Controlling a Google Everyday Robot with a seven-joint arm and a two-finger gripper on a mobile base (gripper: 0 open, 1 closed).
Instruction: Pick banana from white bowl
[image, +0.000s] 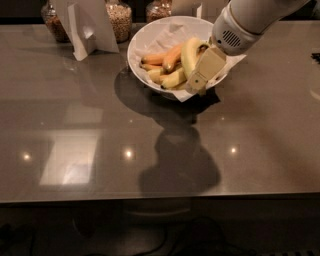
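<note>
My hand (197, 85) is at the right edge of the white bowl (134, 42), coming in from the upper right on the white arm (250, 20). Its cream tip points down-left and sits over the bowl's front-right rim, right by the fruit. The hand is open, but I can't tell whether it actually touches anything.

The banana (188, 52) is in the bowl, on the right side of the pile. It is pale greenish-yellow, thick and curved, and its right side is partly hidden behind my hand. Left of it lie two smaller orange bananas (169, 58). A pale yellow one (172, 79) lies in front, near the rim.

Crumpled white paper (167, 34) lines the bowl and sticks out over the rim at the lower right.

The bowl sits toward the back of the glossy grey tabletop (90, 150), which shows light reflections and dark shadows of the bowl and arm. A folded white card (84, 25) stands at back left. Glass jars (120, 17) of grain line the far edge.
</note>
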